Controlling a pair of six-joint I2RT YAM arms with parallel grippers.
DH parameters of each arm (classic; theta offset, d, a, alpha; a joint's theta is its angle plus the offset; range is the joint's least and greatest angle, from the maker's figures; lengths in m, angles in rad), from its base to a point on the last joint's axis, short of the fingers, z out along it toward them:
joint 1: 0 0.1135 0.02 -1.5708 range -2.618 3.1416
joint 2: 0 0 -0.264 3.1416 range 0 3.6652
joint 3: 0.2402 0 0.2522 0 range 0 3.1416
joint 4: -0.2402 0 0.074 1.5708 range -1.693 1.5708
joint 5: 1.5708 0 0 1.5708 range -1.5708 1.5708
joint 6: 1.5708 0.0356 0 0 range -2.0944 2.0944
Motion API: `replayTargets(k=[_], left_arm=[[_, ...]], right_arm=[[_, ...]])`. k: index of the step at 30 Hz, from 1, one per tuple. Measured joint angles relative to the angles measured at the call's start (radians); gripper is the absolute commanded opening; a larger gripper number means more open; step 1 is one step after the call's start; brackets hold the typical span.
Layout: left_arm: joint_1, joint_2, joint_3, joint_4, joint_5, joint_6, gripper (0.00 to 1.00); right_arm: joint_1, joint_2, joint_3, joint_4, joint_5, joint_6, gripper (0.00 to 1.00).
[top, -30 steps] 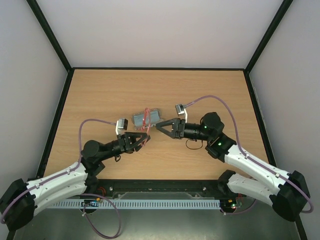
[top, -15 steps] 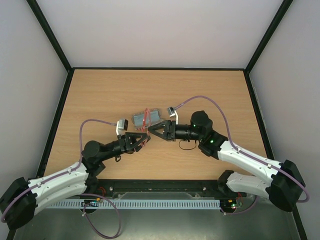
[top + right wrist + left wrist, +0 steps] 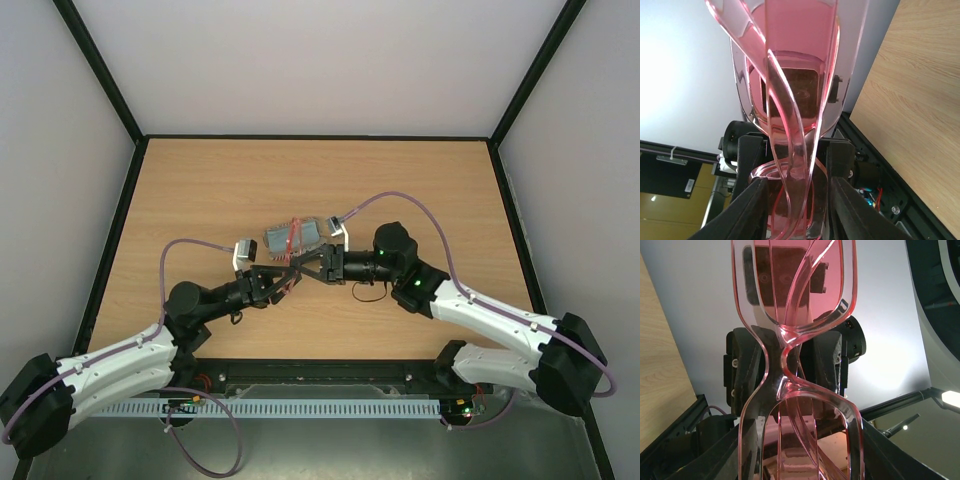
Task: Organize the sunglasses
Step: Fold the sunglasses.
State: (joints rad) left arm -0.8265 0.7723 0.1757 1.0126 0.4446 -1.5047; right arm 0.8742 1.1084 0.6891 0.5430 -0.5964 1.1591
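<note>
The translucent red-orange sunglasses (image 3: pixel 292 243) stand upright between my two grippers, just in front of the flag-print case (image 3: pixel 312 234). My left gripper (image 3: pixel 287 276) is shut on them. In the left wrist view its jaws close on either side of the narrow bridge, with one lens rim above and the other below. My right gripper (image 3: pixel 309 268) is open. In the right wrist view (image 3: pixel 796 202) its jaws stand on either side of the sunglasses (image 3: pixel 790 125), and I cannot tell whether they touch. The two grippers face each other tip to tip.
The case lies at the table's middle, just beyond both grippers. Black frame rails run along the table's left and right edges. Purple cables loop above both arms. The wooden table (image 3: pixel 420 180) extends to the far wall.
My right gripper has moved left toward the left gripper and now straddles the sunglasses. The left gripper has stayed in place, holding them.
</note>
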Motion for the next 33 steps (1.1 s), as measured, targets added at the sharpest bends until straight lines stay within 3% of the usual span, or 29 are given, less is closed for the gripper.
replayTargets(k=[7, 10, 14, 23, 33], left_arm=[[0.000, 0.001, -0.007, 0.009, 0.000, -0.004, 0.29], [0.000, 0.003, -0.011, 0.009, 0.000, -0.003, 0.33], [0.000, 0.003, -0.012, 0.013, 0.000, -0.003, 0.43], [0.001, -0.019, -0.010, -0.023, -0.003, 0.012, 0.76], [0.092, -0.153, 0.112, -0.302, 0.002, 0.119, 0.83]], right_arm=[[0.006, 0.005, 0.000, 0.002, 0.010, -0.007, 0.16], [0.010, 0.005, 0.002, 0.005, 0.010, -0.006, 0.14], [0.010, 0.005, 0.002, 0.005, 0.011, 0.000, 0.13], [0.009, -0.007, 0.003, -0.042, 0.034, -0.030, 0.12], [-0.203, -0.133, 0.004, -0.199, 0.016, -0.086, 0.12]])
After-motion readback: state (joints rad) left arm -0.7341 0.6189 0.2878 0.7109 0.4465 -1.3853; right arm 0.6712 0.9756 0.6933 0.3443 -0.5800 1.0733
